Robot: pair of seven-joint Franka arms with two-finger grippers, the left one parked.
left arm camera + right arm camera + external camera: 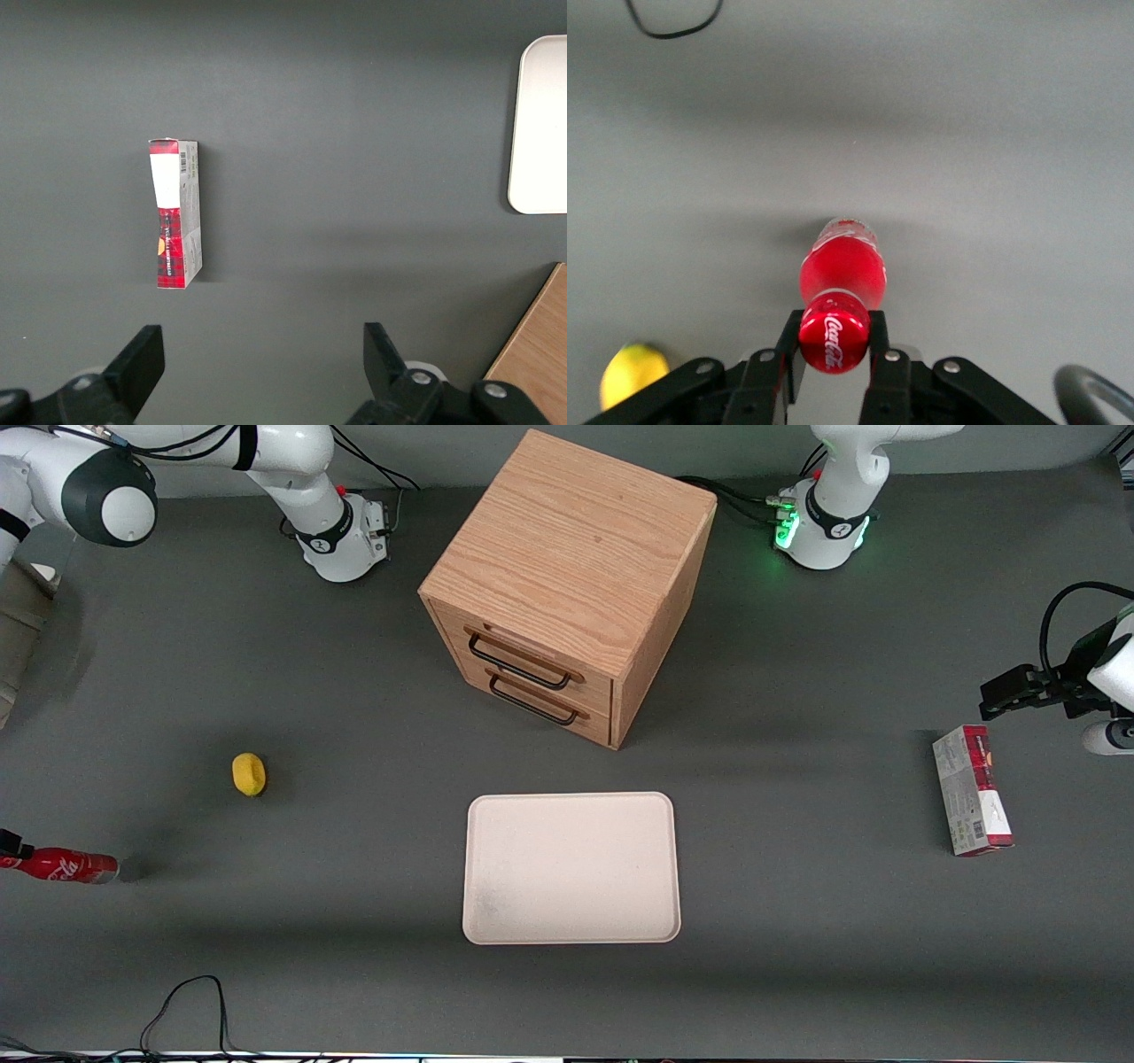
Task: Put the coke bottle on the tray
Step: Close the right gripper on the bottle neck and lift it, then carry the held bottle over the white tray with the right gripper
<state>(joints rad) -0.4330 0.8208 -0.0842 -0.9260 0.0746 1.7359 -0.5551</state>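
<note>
One gripper (834,341) pinching the coke bottle (841,297) at its cap end, at the working arm's end of the worktop | lemon (249,774) near | tray (571,868) well apart | step: grasp made | next, likely: carry to tray

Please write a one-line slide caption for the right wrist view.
Black two-finger gripper shut on small red Coca-Cola bottle above grey table, yellow lemon nearby.

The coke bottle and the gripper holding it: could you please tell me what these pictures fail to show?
- Front view: the coke bottle shows, but the gripper is cut off by the picture's edge.
- Right wrist view: the gripper's fingers clamp the bottle's cap end; whether its base touches the table cannot be told.
- Left wrist view: neither appears.
</note>
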